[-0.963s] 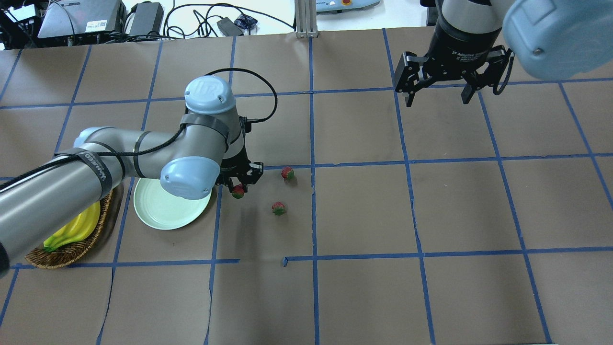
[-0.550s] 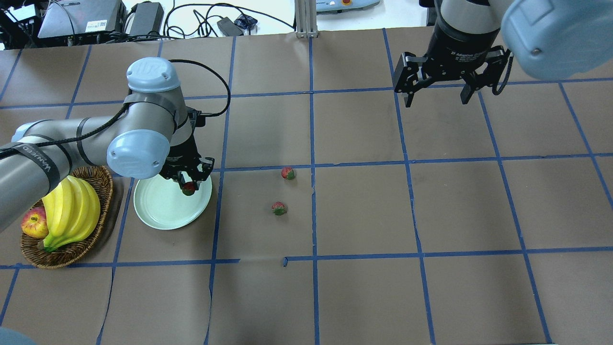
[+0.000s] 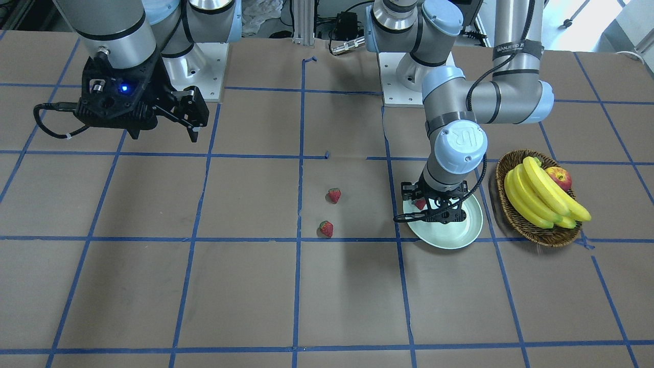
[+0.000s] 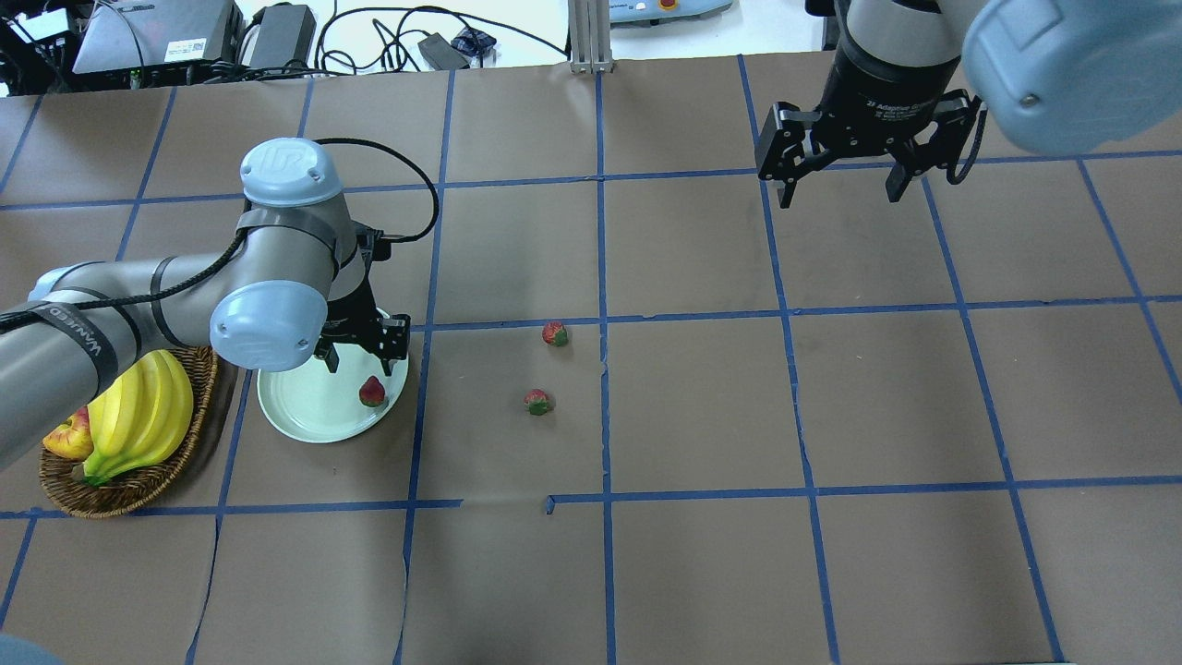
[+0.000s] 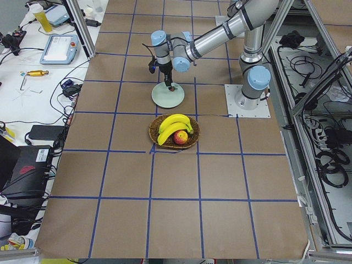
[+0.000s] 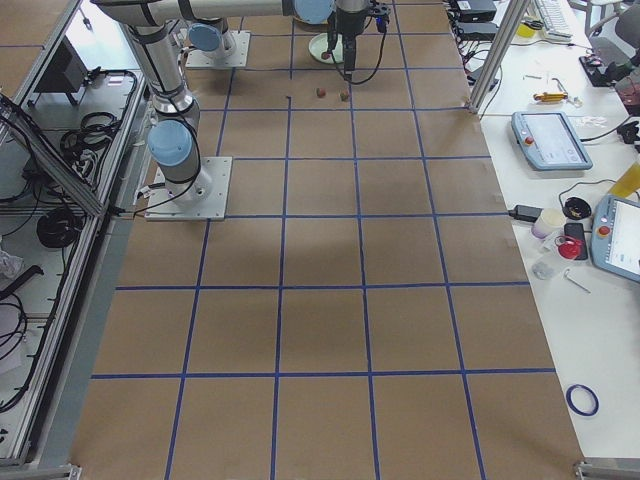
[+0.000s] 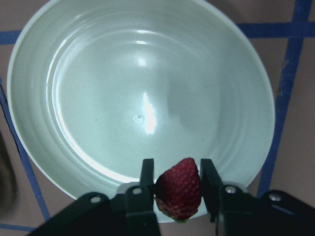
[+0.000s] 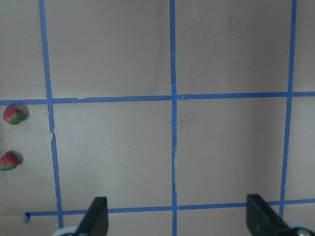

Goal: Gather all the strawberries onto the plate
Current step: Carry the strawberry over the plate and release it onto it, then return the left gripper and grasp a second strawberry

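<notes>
Left tool (image 4: 360, 352) open over the plate (image 4: 305, 411); one strawberry (image 4: 372, 392) lies released inside. Right tool (image 4: 836, 175) open, idle. Next: fetch the two strawberries (image 4: 538, 402) on the table (image 4: 702, 416).

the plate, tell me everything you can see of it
The plate is round, shallow, glossy and pale mint green, with a raised rim and faint concentric rings. It lies flat on the brown paper beside the wicker basket. One strawberry sits near its rim, between the fingers of the left pincer above it.

Open table (image 4: 702, 406) lay around two strawberries (image 4: 538, 402), while the left arm (image 4: 268, 268) overhung the plate (image 4: 305, 416)
</notes>
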Motion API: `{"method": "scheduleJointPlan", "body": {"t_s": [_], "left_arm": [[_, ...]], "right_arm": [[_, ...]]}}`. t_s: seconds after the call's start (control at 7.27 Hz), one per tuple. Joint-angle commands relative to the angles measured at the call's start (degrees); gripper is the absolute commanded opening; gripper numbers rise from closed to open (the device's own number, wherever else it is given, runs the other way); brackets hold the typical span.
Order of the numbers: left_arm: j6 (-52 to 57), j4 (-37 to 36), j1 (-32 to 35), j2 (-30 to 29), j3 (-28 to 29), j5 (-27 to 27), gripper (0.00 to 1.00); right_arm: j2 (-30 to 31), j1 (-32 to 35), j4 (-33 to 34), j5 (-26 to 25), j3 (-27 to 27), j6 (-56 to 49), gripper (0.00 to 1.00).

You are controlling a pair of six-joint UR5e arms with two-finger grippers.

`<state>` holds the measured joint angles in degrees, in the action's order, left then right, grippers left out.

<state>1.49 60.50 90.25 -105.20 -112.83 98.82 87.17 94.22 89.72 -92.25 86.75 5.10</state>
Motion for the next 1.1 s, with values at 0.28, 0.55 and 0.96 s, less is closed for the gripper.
{"method": "scheduleJointPlan", "body": {"t_s": [0.28, 0.55, 0.96], "left_arm": [[-21.85, -9.51, 17.31, -2.46, 0.07, -4.06, 1.0], [-23.9, -10.14, 18.21, -4.21, -0.63, -7.23, 1.0], [-23.82, -10.23, 18.21, -5.8, -0.81, -8.82, 0.37]], "right_arm": [[0.02, 0.0, -0.16, -0.04, 0.0, 0.0, 1.0], [-0.07, 0.0, -0.16, -0.04, 0.0, 0.0, 1.0], [-0.07, 0.0, -0.16, -0.04, -0.09, 0.0, 1.0]]}}
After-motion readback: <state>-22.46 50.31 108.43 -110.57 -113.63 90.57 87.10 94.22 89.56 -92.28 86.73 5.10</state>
